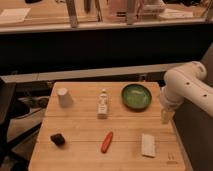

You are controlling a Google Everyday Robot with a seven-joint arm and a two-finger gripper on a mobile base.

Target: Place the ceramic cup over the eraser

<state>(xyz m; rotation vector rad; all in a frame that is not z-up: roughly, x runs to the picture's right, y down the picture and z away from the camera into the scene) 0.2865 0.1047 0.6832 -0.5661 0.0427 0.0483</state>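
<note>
Here we are at the wooden table (80, 156), and the gripper (166, 117) hangs at the far right edge, pointing down just beside the green bowl (137, 96), fingers spread wide and carrying nothing. The ceramic cup (63, 96) stands at the back left, well apart from the gripper, with the whole width of the table between them. The eraser (57, 139) lies near the front left, almost straight in front of the cup with bare wood between the two. So nothing is grasped yet, and the job in hand looks like the reach across to the cup. To do it well, the arm (187, 82) should travel high enough to clear the bowl and the slim bottle (102, 104) standing mid-table, which would topple easily. Come down on the cup squarely and close on its sides, minding the taper that could let it slip. Whether its mouth faces up or down I cannot tell, and that decides if a flip is needed before it covers the eraser. The orange-red object (106, 142) and the white block (148, 145) lie off the route.
</note>
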